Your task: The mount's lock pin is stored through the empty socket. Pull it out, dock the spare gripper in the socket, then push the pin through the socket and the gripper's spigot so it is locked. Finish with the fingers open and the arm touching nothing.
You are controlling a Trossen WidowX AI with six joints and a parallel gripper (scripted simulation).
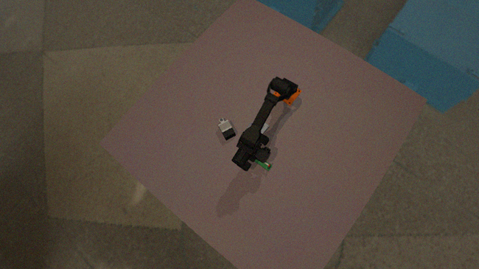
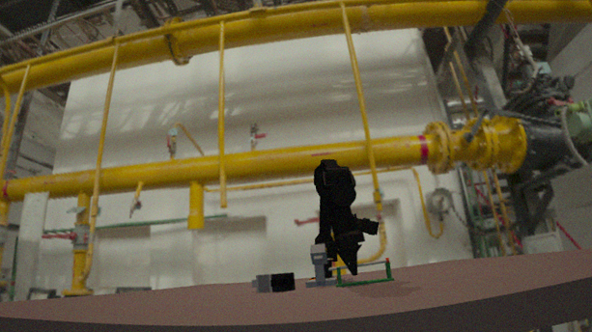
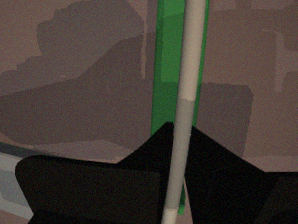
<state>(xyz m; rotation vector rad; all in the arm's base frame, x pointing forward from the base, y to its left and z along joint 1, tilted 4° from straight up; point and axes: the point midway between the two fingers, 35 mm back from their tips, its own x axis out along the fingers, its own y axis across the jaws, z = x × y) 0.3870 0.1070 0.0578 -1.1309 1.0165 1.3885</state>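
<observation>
In the exterior view, your spare gripper [image 1: 225, 128] [image 2: 275, 282] lies leftmost, apart from the upright grey mount [image 1: 265, 127] [image 2: 320, 261]. Rightward, the robot's gripper [image 1: 255, 158] [image 2: 355, 272] [image 3: 176, 129] is nearly closed, pinching the pale pin [image 1: 266, 163] [image 2: 366, 263] [image 3: 191, 60] above the green stand [image 1: 259, 163] [image 2: 366, 281] [image 3: 169, 60]. You can't tell whether the pin's inner end touches the mount. Expect it light, stiff and smooth, liable to roll or tilt; grip mid-shaft, between the stand's uprights, squarely across.
</observation>
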